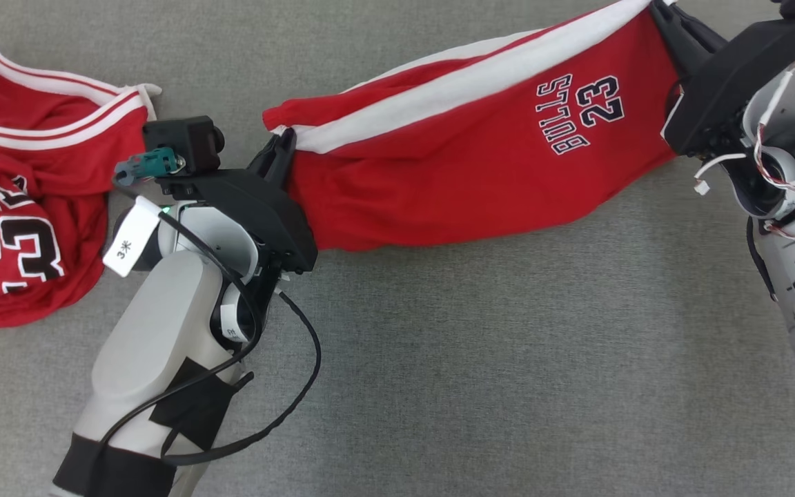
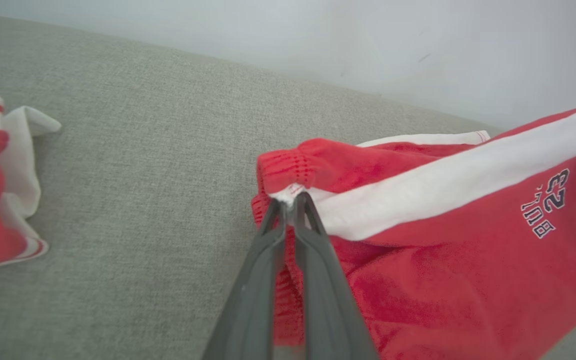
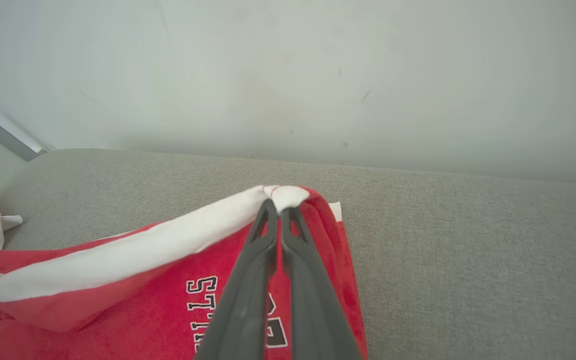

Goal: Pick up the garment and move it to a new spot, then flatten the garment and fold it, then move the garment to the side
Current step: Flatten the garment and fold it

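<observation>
open room: near side of the grey surface [image 1: 508, 379] is bare, so there is plenty of room to lay the cloth down toward me
cable: a loose black cable [image 1: 301, 373] loops off my left forearm just above the surface; it could snag or drag if I sweep low
left gripper [image 1: 283, 148]: clamped shut on the waistband corner of the shorts [image 1: 480, 159], at the end of the white stripe [image 2: 418, 200]
right gripper [image 3: 278, 205]: clamped shut on the opposite end of the same stripe, at the hem
shorts: strung between both grippers, middle sagging; I can't tell whether the lower part is clear of the surface
slip risk: both bites are thin, fingertips only, so pulling the arms further apart could pop a corner free
bunching risk: setting down with slack would leave folds under the red panel
jersey [image 1: 18, 207]: crumpled just beside my left wrist, and a leftward move could drag it along
far edge: the surface ends at the wall [image 3: 288, 75] — there is little room beyond my right gripper
</observation>
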{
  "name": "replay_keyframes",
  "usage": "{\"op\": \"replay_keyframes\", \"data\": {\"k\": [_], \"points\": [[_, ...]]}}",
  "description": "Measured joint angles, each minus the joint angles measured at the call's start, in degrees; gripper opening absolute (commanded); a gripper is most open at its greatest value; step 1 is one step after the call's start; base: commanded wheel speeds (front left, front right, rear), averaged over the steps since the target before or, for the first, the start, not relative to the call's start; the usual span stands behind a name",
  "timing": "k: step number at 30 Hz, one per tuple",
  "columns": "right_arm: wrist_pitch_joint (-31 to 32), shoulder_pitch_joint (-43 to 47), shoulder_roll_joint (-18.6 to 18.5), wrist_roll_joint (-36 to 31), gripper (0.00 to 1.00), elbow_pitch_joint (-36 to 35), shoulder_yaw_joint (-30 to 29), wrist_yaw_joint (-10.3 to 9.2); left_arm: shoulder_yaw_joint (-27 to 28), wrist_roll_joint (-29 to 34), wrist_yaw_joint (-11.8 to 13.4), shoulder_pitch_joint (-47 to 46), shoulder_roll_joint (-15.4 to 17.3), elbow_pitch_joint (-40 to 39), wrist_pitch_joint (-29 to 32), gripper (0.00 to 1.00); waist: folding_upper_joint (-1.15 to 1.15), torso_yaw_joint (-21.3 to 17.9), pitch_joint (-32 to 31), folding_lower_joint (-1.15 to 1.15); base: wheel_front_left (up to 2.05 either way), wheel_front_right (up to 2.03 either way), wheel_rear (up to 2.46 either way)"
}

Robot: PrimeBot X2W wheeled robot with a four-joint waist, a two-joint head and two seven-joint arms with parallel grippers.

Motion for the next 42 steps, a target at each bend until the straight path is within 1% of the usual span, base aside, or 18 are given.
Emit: {"op": "replay_keyframes", "data": {"k": [1,2,5,6,7,8,12,19,22,24,25,26,27,30,31,35,39,42], "points": [[-0.1,-0.5,0.2,-0.2,0.00,1.0,0.2,0.09,0.0,0.0,0.0,-0.2,0.0,0.5,0.0,0.00,0.00,0.2,0.2,0.00,0.00,0.00,0.00],[-0.9,-1.4,0.9,-0.3,0.00,3.0,0.8,0.59,0.1,0.0,0.0,-0.2,-0.1,1.6,-1.0,0.00,0.00,0.6,0.5,0.00,0.00,0.00,0.00],[-2.1,-2.1,1.4,-0.5,0.00,5.1,0.9,0.75,-0.1,0.0,0.0,-1.5,-0.3,2.8,-2.0,0.00,0.00,1.0,0.8,0.00,0.00,0.00,0.00],[-2.5,-2.4,1.6,-0.5,0.00,6.3,0.8,0.75,-0.2,0.0,0.0,-2.2,-0.4,3.1,-2.5,0.05,0.00,1.0,0.9,0.00,0.00,0.00,0.00],[-3.0,-2.5,1.7,-0.5,0.46,7.0,0.8,0.75,-0.4,0.2,-0.1,-2.7,-0.4,3.3,-2.9,0.55,0.00,1.1,1.0,0.00,0.00,0.00,0.00],[-3.5,-2.8,1.9,-0.7,1.00,7.9,0.7,0.75,-0.6,0.2,-0.3,-3.3,-0.6,3.6,-3.2,1.00,0.00,1.1,1.0,0.00,0.00,0.00,0.00],[-6.3,-3.2,2.9,-0.8,1.00,10.4,0.4,0.78,-1.5,0.7,-1.0,-4.4,-1.1,5.2,-5.4,1.00,0.00,1.2,1.1,0.00,0.00,0.00,0.00],[-11.1,-4.4,3.4,-1.3,1.00,13.3,0.1,1.51,-1.2,1.5,-1.2,-4.7,-1.1,7.3,-10.5,1.00,0.00,0.9,-0.3,0.00,0.00,0.00,0.00],[-12.1,-3.9,3.2,-1.3,1.00,13.8,0.3,2.23,-1.7,2.1,-2.5,-4.4,-0.2,7.4,-12.6,1.00,0.00,0.7,-1.5,0.00,0.00,0.00,0.00],[-12.3,-2.6,2.6,-1.5,1.00,13.9,0.9,2.70,-2.6,2.5,-3.9,-3.3,0.9,7.6,-13.4,1.00,-0.01,0.6,-2.4,-0.01,0.00,0.00,0.00],[-12.3,-2.6,2.6,-1.5,1.00,13.9,0.9,2.70,-2.6,2.5,-3.9,-3.3,0.9,7.6,-13.4,1.00,-0.01,0.6,-2.4,-0.01,0.00,0.00,0.00],[-12.5,-0.2,1.5,-2.1,1.00,14.5,1.7,2.99,-4.1,2.8,-5.5,-0.9,1.8,7.7,-13.6,1.00,-0.01,0.5,-3.5,-0.01,0.00,0.00,0.00],[-12.5,-0.2,1.5,-2.1,1.00,14.5,1.7,2.99,-4.1,2.8,-5.5,-0.9,1.8,7.7,-13.6,1.00,-0.01,0.5,-3.5,-0.01,0.00,0.00,0.00],[-12.5,5.8,-0.3,-2.8,1.00,15.5,2.4,3.01,-6.4,3.2,-7.7,4.5,2.2,8.6,-14.1,1.00,-0.01,0.3,-5.8,-0.01,0.00,0.00,0.00],[-12.5,7.0,-0.3,-2.7,1.00,15.6,2.2,3.01,-6.4,3.2,-8.0,5.5,2.3,8.6,-14.1,1.00,-0.01,0.2,-6.4,-0.01,0.00,0.00,0.00],[-12.6,10.0,0.2,-2.2,1.00,15.6,2.0,3.02,-7.0,3.2,-8.2,8.4,3.1,8.5,-14.6,1.00,-0.01,-0.1,-8.5,-0.01,0.00,0.00,0.00],[-12.8,11.7,0.4,-1.3,1.00,15.8,1.2,2.90,-7.5,3.2,-8.6,8.8,2.9,8.1,-15.1,1.00,-0.01,-0.6,-9.5,-0.02,0.00,0.00,0.00],[-12.8,11.8,0.8,-1.0,1.00,15.9,0.3,1.83,-7.8,3.2,-8.6,8.8,2.9,7.8,-15.1,1.00,-0.01,-0.7,-9.0,-0.02,0.00,0.00,0.00]]}}
